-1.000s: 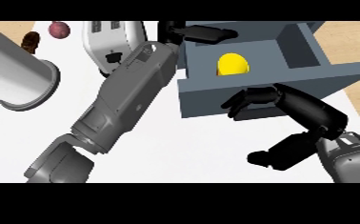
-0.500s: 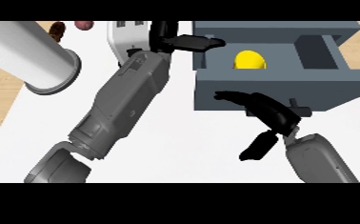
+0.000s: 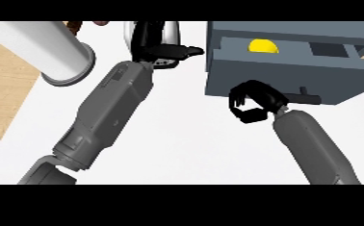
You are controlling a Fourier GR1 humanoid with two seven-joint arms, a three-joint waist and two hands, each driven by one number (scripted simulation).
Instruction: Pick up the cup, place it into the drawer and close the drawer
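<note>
Yellow cup (image 3: 263, 45) lying inside the grey drawer (image 3: 284, 76), seen through the narrow opening along the drawer's top, at about one o'clock in the view. The drawer's flat front panel faces down the view and carries a small dark handle (image 3: 304, 93) near its lower edge. The right hand (image 3: 250, 104) sits against that front panel at about six o'clock from the cup, its fingers (image 3: 241, 91) curled inward with nothing held between them; its grey forearm runs down toward five o'clock. The left hand (image 3: 160, 44) lies at nine o'clock from the drawer, apart from it, on a white and grey object (image 3: 171, 30) whose kind cannot be told; its fingers are bent over that object, one pointing toward three o'clock. The left forearm slopes away toward seven o'clock across the white surface (image 3: 192, 138). A large pale cylinder (image 3: 50, 52) lies at ten o'clock, its open end facing down the view.
</note>
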